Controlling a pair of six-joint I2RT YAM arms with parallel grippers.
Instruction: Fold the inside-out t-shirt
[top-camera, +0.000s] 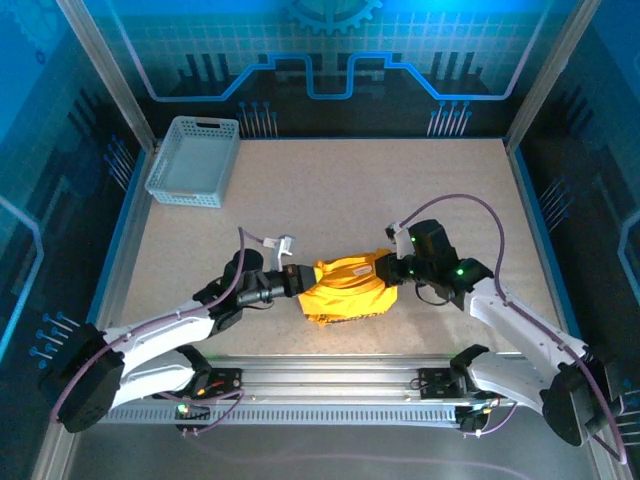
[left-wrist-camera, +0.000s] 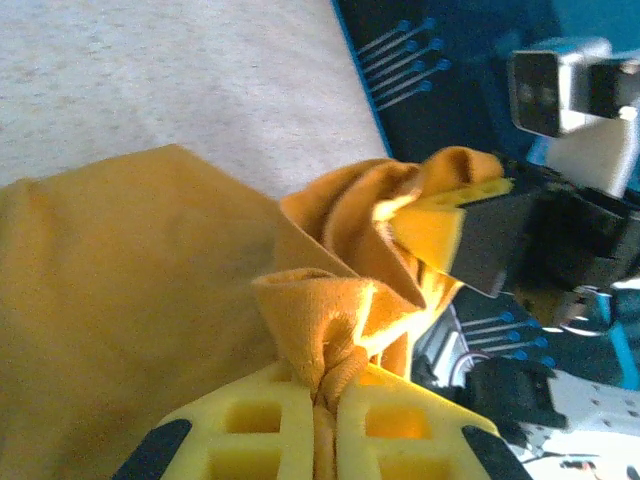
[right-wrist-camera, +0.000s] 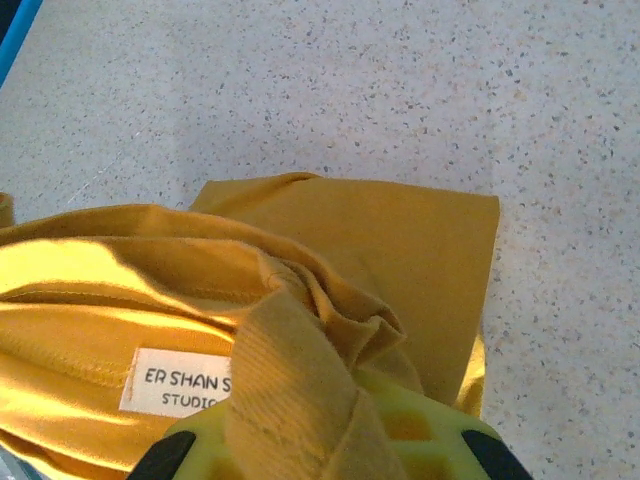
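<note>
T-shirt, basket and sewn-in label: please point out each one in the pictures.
t-shirt (top-camera: 345, 292), top view, middle of the bunched cloth.
basket (top-camera: 184, 197), top view, its near wall.
label (right-wrist-camera: 180, 385), right wrist view, its printed lettering.

I see the left arm (top-camera: 165, 345) and the right arm (top-camera: 525, 320) both with smooth white shells, black joints and black wrists. A thin mauve cable (top-camera: 466, 198) loops along each of them. Small green lights (top-camera: 458, 270) glow on the right arm. The left gripper (left-wrist-camera: 325, 400) and the right gripper (right-wrist-camera: 325, 430) have yellow plastic fingers with square holes and black corners.
</note>
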